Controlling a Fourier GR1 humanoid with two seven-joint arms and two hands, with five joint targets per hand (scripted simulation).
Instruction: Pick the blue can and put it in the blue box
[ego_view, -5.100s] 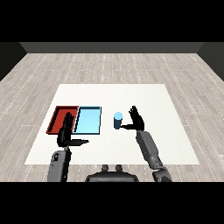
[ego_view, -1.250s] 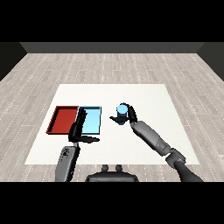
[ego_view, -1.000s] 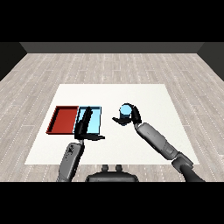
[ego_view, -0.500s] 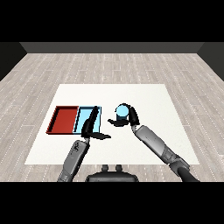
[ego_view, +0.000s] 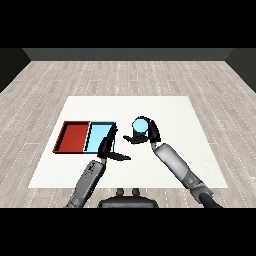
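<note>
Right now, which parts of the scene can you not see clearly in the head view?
- Blue can: its lower body is hidden by the right hand curled round it.
- Light blue tray: its right near corner is covered by the left hand.
- Whether the can is clear of the table: cannot tell.

We see a white table (ego_view: 170, 107) standing on a grey wood-plank floor (ego_view: 125, 75), which surrounds it on every side we can make out. Toward the table's left part lies a red tray (ego_view: 75, 136), flat on the top, rectangular, with a low raised rim and a red bottom that carries nothing inside.
</note>
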